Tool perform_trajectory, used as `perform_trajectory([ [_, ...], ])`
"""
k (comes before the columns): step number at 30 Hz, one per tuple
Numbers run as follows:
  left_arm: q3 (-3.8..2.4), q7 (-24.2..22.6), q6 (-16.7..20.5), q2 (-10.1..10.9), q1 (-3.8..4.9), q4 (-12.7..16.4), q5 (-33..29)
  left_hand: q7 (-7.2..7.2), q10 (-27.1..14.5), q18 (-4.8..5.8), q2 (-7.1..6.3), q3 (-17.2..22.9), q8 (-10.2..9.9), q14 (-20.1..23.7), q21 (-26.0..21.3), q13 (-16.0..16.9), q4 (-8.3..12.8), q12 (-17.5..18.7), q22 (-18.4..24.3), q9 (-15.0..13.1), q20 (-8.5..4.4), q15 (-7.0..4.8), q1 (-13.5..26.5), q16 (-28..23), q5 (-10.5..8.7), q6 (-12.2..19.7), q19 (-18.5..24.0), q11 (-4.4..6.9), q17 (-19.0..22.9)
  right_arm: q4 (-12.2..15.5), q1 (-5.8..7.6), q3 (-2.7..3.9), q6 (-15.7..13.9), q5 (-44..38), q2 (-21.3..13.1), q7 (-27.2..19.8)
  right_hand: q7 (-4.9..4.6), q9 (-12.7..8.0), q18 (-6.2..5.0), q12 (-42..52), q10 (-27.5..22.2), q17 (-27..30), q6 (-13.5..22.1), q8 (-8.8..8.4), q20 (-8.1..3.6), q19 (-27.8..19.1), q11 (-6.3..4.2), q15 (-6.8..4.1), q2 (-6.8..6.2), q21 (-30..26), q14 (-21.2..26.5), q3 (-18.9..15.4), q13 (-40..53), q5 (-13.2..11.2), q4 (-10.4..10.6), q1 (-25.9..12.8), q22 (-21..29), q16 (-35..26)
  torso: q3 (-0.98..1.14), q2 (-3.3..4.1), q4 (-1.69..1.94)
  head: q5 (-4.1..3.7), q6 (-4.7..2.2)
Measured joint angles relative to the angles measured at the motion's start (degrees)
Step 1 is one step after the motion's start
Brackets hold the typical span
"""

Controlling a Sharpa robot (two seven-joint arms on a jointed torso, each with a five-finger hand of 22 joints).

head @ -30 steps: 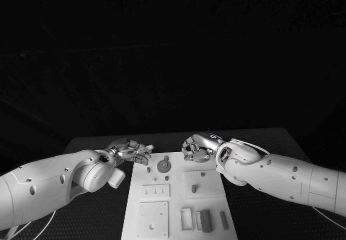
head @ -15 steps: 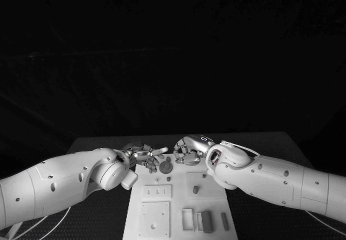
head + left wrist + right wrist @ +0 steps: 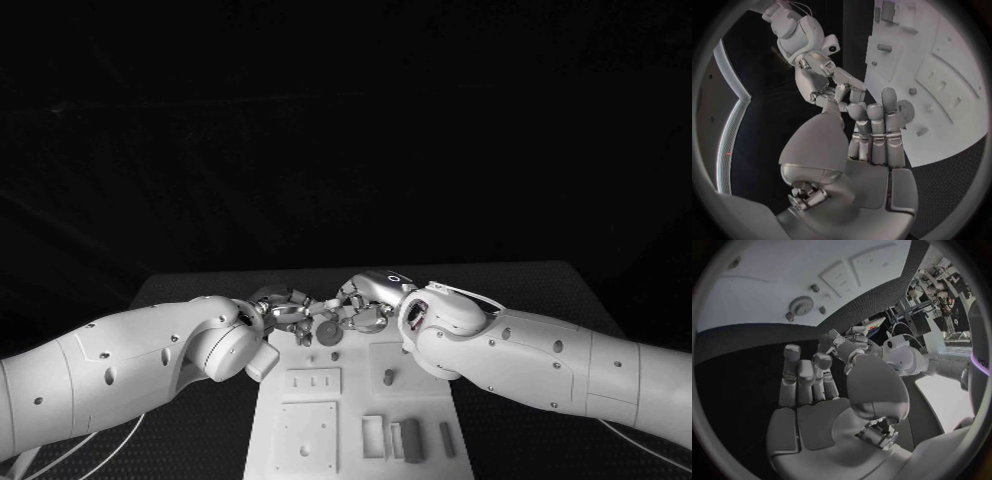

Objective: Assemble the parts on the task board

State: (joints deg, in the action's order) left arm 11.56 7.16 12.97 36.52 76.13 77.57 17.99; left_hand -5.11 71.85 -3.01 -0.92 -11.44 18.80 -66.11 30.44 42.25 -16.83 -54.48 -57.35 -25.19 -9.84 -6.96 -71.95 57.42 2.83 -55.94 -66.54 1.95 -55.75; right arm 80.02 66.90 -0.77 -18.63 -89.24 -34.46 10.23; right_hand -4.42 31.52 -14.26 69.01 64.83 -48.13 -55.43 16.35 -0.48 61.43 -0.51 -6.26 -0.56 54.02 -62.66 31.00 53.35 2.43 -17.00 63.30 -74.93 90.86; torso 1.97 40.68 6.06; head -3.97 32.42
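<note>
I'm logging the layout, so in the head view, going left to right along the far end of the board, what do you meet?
Left arm → left hand → gear-shaped part → right hand → right arm.

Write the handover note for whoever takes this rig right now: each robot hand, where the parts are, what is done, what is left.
Left robot hand: at the far end of the task board, fingers apart, holding nothing that can be seen.
Right robot hand: close beside it at the same end, fingers curled, nothing visible in them.
Parts: a round gear lies flat on the board just below the two hands; a small peg stands mid-board; several bars sit at the near end.
Done: cannot tell which parts are seated.
Left: picking up and fitting the remaining parts.
</note>
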Motion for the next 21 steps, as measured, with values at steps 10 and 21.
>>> perform_trajectory([
  [10, -0.01, 0.73, 0.32, -0.15, 0.00, 0.00, 0.11, -0.08, -0.01, 0.53, 0.00, 0.30, -0.24, 0.03, 0.61, 0.53, -0.02, -0.76, -1.02, -0.02, -0.41, 0.02, 0.00, 0.89, 0.00, 0.09, 0.42, 0.00, 0.85, 0.56, -0.05, 0.00, 0.17, -0.39, 0.26, 0.78, -0.02, 0.00, -0.01, 0.00, 0.00, 0.01, 0.02, 0.01, -0.10, 0.31, 0.00, 0.02, -0.07, 0.00, -0.05, -0.08, 0.01, 0.00, -0.08, 0.07, 0.01, 0.00, -0.02, -0.07, 0.02, -0.01, 0.26],
  [21, -0.01, 2.75, 0.27, -0.23, 0.00, 0.09, 1.07, 0.20, -0.01, 0.47, -0.28, -0.03, -0.23, 0.41, 0.68, 0.61, -0.03, -1.27, -1.61, -0.24, -0.71, 0.03, 1.56, 1.82, 0.00, -0.24, 0.72, 0.00, 1.80, 1.28, -0.10, 0.00, 0.16, -0.77, 0.41, 1.51, 0.17, 0.00, -0.01, 0.00, 0.00, 0.01, -0.17, 0.01, -0.10, 0.31, 0.00, -0.11, -0.08, 0.00, 0.09, -0.11, 0.01, 0.00, -0.11, 0.06, 0.01, 0.00, 0.01, -0.07, 0.04, 0.14, 0.49],
])
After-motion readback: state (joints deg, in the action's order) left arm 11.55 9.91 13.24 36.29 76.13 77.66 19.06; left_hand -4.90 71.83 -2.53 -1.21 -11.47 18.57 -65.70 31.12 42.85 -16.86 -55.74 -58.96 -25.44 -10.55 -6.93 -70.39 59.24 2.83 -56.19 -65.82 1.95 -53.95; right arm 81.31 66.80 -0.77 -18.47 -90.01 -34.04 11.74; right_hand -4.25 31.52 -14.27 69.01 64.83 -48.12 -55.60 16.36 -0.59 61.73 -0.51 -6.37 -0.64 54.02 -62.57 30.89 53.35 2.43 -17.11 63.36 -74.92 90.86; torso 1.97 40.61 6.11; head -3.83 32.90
